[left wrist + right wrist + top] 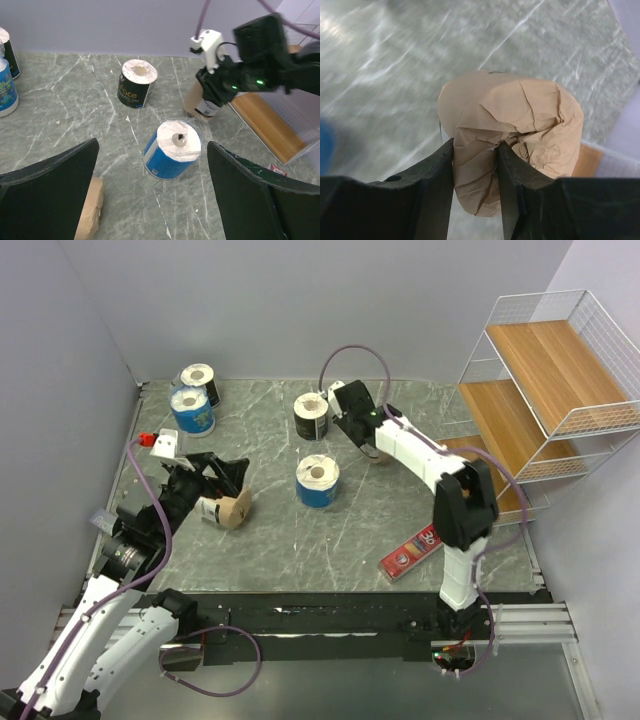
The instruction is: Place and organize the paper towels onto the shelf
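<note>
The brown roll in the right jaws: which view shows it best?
Right wrist view: the brown roll fills the frame, between the jaws. Left wrist shows it small, partly hidden; top external shows only a sliver.

Six paper towels are counted: two blue rolls [191, 412], at upper left and centre of the overhead view; two black rolls [312, 417], at upper left and upper centre; two brown rolls [515, 130]. One shelf [590, 335] with three wooden tiers [512, 425] and one red box [410, 553] are seen.

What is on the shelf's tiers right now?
Nothing shows on the shelf: its upper two tiers are bare wood. The right arm covers much of the lowest tier, so that part cannot be checked.
</note>
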Motion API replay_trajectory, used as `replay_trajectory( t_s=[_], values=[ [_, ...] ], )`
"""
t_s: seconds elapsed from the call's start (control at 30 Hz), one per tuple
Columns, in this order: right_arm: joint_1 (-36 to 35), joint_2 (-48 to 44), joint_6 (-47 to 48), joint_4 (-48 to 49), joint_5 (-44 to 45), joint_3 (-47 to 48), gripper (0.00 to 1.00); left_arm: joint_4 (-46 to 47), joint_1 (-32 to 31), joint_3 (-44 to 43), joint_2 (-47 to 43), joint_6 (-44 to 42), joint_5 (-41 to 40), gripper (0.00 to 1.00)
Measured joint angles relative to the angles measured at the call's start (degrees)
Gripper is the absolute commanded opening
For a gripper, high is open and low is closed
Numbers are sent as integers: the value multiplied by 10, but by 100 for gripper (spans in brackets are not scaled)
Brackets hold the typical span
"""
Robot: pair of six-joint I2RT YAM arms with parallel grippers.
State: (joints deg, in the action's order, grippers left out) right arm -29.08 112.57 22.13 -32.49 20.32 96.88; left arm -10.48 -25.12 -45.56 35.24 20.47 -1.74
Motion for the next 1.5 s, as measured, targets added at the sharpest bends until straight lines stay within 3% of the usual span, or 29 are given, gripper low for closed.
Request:
replay_trajectory(
  t_s=[0.17, 0.33, 0.57, 0.8, 1.0, 1.13, 1.5],
  values=[
    [-42, -119, -14, -3, 23, -86, 34, 0, 0, 0, -2, 0, 4, 97],
    [-63, -176, -17, -29, 63, -94, 35, 0, 0, 0, -2, 0, 4, 97],
    [-119, -226, 2, -121, 148, 22, 35, 0, 0, 0, -2, 0, 3, 97],
    [-161, -300, 120, -70, 256, 120, 36, 0, -1, 0, -3, 0, 4, 97],
    [-152, -319, 311, 84, 344, 120, 37, 0, -1, 0, -3, 0, 4, 96],
    [-130, -319, 394, 158, 350, 125, 38, -1, -1, 0, -5, 0, 3, 97],
    [41, -296, 364, 82, 299, 266, 41, 0, -1, 0, -12, 0, 4, 96]
  ],
)
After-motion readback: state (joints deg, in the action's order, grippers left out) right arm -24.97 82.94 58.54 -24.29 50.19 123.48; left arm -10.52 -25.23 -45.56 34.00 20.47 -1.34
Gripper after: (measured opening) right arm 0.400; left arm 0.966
